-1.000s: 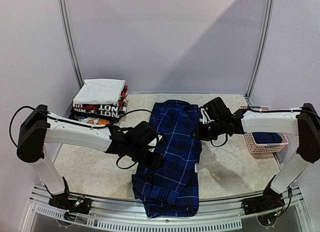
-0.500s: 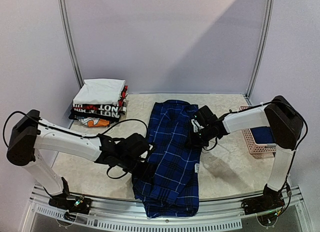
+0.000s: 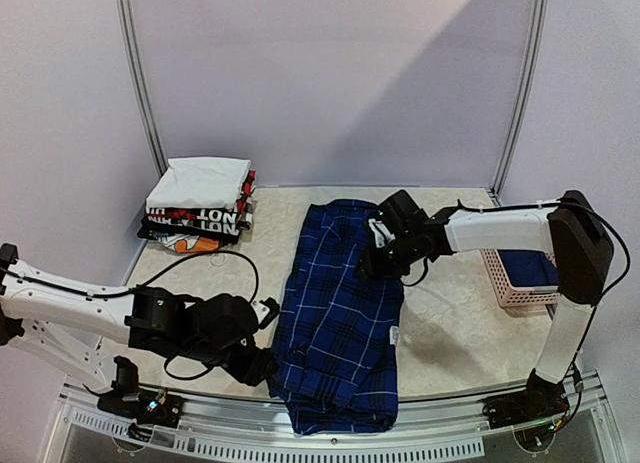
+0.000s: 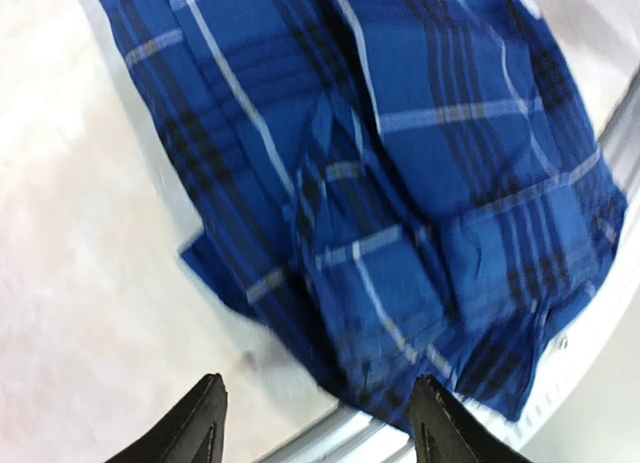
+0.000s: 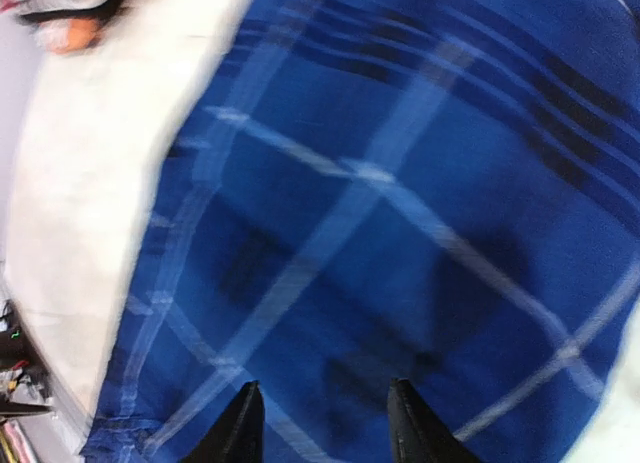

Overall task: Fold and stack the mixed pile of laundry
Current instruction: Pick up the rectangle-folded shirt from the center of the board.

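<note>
The dark-blue plaid shirt (image 3: 340, 303) lies folded into a long strip down the middle of the table, its near end hanging over the front rail. My left gripper (image 3: 262, 367) sits low by the shirt's near left corner. In the left wrist view it (image 4: 318, 423) is open, with nothing between its fingers and the shirt's (image 4: 400, 183) hem just beyond them. My right gripper (image 3: 373, 257) hovers at the shirt's far right edge. In the right wrist view it (image 5: 325, 423) is open above flat plaid cloth (image 5: 380, 203). A navy garment (image 3: 531, 273) lies in the basket.
A pink lattice basket (image 3: 515, 295) stands at the right edge of the table. A stack of folded white and black garments (image 3: 200, 203) rests at the far left corner. The metal front rail (image 3: 300, 445) runs along the near edge, under the shirt's end.
My left arm has swung down and toward the near left, off the shirt, and its jaws have widened. My right gripper has slid slightly left over the shirt and opened.
</note>
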Available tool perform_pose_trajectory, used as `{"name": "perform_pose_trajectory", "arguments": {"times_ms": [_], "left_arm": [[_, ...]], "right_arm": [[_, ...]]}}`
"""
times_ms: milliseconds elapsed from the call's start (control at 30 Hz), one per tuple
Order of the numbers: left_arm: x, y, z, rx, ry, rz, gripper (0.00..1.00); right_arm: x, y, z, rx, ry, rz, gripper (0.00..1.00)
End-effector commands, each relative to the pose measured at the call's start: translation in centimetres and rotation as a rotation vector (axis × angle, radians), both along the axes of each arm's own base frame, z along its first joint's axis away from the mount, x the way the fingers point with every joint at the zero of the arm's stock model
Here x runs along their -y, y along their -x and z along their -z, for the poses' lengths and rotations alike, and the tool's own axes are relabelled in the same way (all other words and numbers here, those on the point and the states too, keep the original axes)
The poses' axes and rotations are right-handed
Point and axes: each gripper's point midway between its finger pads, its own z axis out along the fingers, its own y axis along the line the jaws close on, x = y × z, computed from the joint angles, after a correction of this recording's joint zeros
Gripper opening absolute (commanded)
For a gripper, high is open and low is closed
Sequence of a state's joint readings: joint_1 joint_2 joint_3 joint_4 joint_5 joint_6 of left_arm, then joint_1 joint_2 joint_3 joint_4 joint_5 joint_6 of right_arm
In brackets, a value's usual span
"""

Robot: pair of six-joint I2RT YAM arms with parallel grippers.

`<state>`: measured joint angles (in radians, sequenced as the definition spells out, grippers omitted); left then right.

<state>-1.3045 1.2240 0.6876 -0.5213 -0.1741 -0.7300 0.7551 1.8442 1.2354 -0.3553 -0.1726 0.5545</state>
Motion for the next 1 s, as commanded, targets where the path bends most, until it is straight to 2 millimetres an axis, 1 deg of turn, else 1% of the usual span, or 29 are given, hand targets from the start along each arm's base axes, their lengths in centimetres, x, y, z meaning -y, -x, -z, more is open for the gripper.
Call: {"name": "perform_pose_trajectory", "arguments": {"times_ms": [0, 67, 133, 167, 200, 233, 267, 300, 333, 400, 433, 467, 533, 633, 667, 767, 800, 833, 867, 900, 933, 967], "left_arm": [[-2.5, 2.0, 1.6, -0.006, -0.073, 0.025, 0.65], [-3.4, 2.1, 2.4, 0.004, -0.097, 0.021, 0.65], [-4.4, 2.0, 3.0, 0.011, -0.121, -0.003, 0.63], [-4.8, 1.8, 3.2, 0.02, -0.131, -0.019, 0.61], [-5.2, 1.7, 3.1, 0.03, -0.133, -0.036, 0.6], [-5.6, 1.5, 3.0, 0.038, -0.13, -0.051, 0.59], [-5.9, 1.5, 3.0, 0.039, -0.123, -0.062, 0.58], [-6.2, 1.6, 2.8, 0.039, -0.108, -0.069, 0.58], [-6.4, 1.6, 2.7, 0.039, -0.093, -0.076, 0.57], [-6.8, 1.7, 2.5, 0.038, -0.066, -0.087, 0.56], [-7.0, 1.6, 2.3, 0.04, -0.055, -0.092, 0.56], [-7.1, 1.6, 2.1, 0.044, -0.041, -0.099, 0.55], [-7.0, 1.5, 1.6, 0.051, -0.003, -0.103, 0.55], [-5.8, 1.6, 1.0, 0.05, 0.075, -0.085, 0.56], [-5.3, 1.6, 0.8, 0.051, 0.103, -0.079, 0.57], [-3.8, 1.4, 0.1, 0.064, 0.17, -0.07, 0.58], [-3.3, 1.2, -0.1, 0.068, 0.189, -0.072, 0.58], [-2.7, 1.1, -0.2, 0.072, 0.209, -0.071, 0.58], [-2.2, 0.9, -0.4, 0.075, 0.226, -0.072, 0.58], [-1.8, 0.7, -0.4, 0.077, 0.237, -0.076, 0.58], [-1.4, 0.5, -0.5, 0.079, 0.247, -0.083, 0.58], [-1.0, 0.3, -0.5, 0.075, 0.255, -0.081, 0.59]], "right_arm": [[-4.8, 3.0, -4.2, 0.071, -0.051, -0.155, 0.46], [-7.0, 4.1, -4.6, 0.081, -0.052, -0.201, 0.48], [-9.3, 4.9, -4.1, 0.079, -0.034, -0.241, 0.5], [-10.4, 5.3, -4.2, 0.083, -0.028, -0.258, 0.51], [-11.6, 5.6, -3.1, 0.074, -0.007, -0.273, 0.52], [-12.7, 6.0, -2.9, 0.074, 0.001, -0.286, 0.53], [-13.7, 6.4, -2.2, 0.068, 0.017, -0.296, 0.54], [-14.5, 6.7, -1.8, 0.067, 0.029, -0.297, 0.54], [-15.3, 7.0, -0.5, 0.053, 0.053, -0.296, 0.55], [-16.6, 7.8, 0.8, 0.047, 0.081, -0.301, 0.56], [-17.1, 8.2, 1.9, 0.038, 0.101, -0.305, 0.56], [-17.4, 8.5, 2.3, 0.031, 0.108, -0.306, 0.56], [-17.4, 8.9, 3.4, 0.025, 0.129, -0.302, 0.56], [-16.1, 8.8, 3.3, 0.044, 0.139, -0.259, 0.56], [-15.8, 8.8, 1.9, 0.064, 0.108, -0.252, 0.56], [-14.1, 9.6, 0.4, 0.088, 0.067, -0.247, 0.58], [-13.4, 10.0, -1.0, 0.101, 0.044, -0.245, 0.59], [-12.6, 10.2, -1.8, 0.107, 0.035, -0.242, 0.61], [-11.8, 10.7, -1.6, 0.101, 0.038, -0.239, 0.63], [-10.9, 11.1, -2.5, 0.106, 0.024, -0.233, 0.66], [-9.8, 11.0, -2.4, 0.119, 0.041, -0.211, 0.69], [-8.9, 11.4, -2.5, 0.116, 0.039, -0.203, 0.71]]}}
